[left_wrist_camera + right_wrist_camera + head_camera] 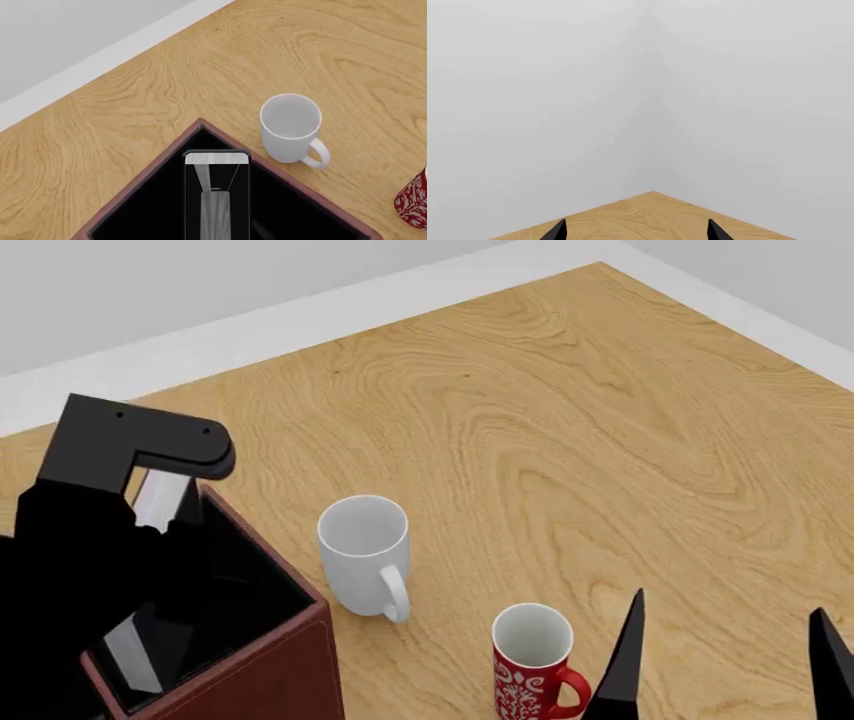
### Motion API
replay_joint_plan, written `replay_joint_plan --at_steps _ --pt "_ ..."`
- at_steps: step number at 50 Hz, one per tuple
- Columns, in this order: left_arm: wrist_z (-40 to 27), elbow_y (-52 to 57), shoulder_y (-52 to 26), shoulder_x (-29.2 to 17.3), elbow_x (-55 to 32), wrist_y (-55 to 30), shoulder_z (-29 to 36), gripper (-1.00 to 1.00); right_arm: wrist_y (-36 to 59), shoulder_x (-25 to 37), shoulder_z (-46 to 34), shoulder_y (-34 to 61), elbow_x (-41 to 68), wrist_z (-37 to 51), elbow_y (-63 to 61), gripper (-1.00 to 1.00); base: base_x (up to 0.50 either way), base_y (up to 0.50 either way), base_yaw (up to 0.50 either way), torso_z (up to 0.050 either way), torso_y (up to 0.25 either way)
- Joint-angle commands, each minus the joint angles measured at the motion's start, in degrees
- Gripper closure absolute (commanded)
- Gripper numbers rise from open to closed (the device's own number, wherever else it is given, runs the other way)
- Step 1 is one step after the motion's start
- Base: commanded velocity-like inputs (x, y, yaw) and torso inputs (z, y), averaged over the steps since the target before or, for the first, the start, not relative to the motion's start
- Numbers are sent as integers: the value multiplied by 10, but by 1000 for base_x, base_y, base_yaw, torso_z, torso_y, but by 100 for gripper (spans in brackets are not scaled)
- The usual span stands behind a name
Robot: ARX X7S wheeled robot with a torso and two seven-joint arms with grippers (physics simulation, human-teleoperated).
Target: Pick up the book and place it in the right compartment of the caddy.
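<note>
Because the task ends with the book inside the caddy, the layout is described from the largest item down. The light oak-grain wooden table (561, 420) carries everything. The large reddish-brown leather-look caddy (274, 675) stands at its near left. Its right compartment (150, 212), a black-lined corner pocket, is at the end nearest the mugs.

The black left arm (127, 445) reaches over this pocket with its wrist bent downward, so the wrist camera looks straight into the opening. This pose suits a vertical insertion.

The thick black-covered book (217, 197) stands upright below the wrist. Its pale grey-white page edges face the camera, and its lower part is already between the pocket walls. It appears to be held there for lowering. However, the left gripper fingers cannot be told apart from the black covers and lining, so their grip cannot be confirmed.

The plain white ceramic mug (363, 550) stands just beside the caddy's corner, not touching it. The red patterned mug (531, 670) stands further right.

The right gripper (727, 665) hovers idle near the table edge, fingers spread and holding nothing.
</note>
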Motion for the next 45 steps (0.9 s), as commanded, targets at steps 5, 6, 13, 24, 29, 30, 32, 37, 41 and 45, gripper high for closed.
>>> replay_joint_plan --at_steps 5,6,13,24,29,30,32,37,41,45 --pt "17 -22 13 4 28 17 2 100 0 1 -5 4 -1 1 6 -100 0 0 0 0 2" --pt "16 -23 13 4 29 18 2 100 0 1 -5 5 -1 1 6 -100 0 0 0 0 0" --pt "27 -33 23 5 40 21 7 100 5 2 -9 10 0 2 7 -100 0 0 0 0 1" --pt "36 -43 38 3 51 28 12 100 8 2 -14 15 -1 4 8 -100 0 0 0 0 1" --pt "40 -49 43 4 54 31 13 100 8 3 -16 16 -1 4 9 -100 0 0 0 2 2" --pt "40 -49 43 4 54 29 14 100 8 3 -16 16 -1 4 10 -100 0 0 0 0 0" --pt "41 -54 45 5 55 30 15 100 8 4 -16 15 -1 5 10 -100 0 0 0 0 0" --pt "42 -58 48 5 55 32 15 100 7 4 -15 15 0 5 10 -100 0 0 0 0 2" --pt "43 -63 50 7 56 32 16 100 5 5 -15 14 0 5 11 -100 0 0 0 0 3" --pt "42 -60 49 6 68 36 17 100 5 5 -16 15 0 5 11 -100 0 0 0 0 0"
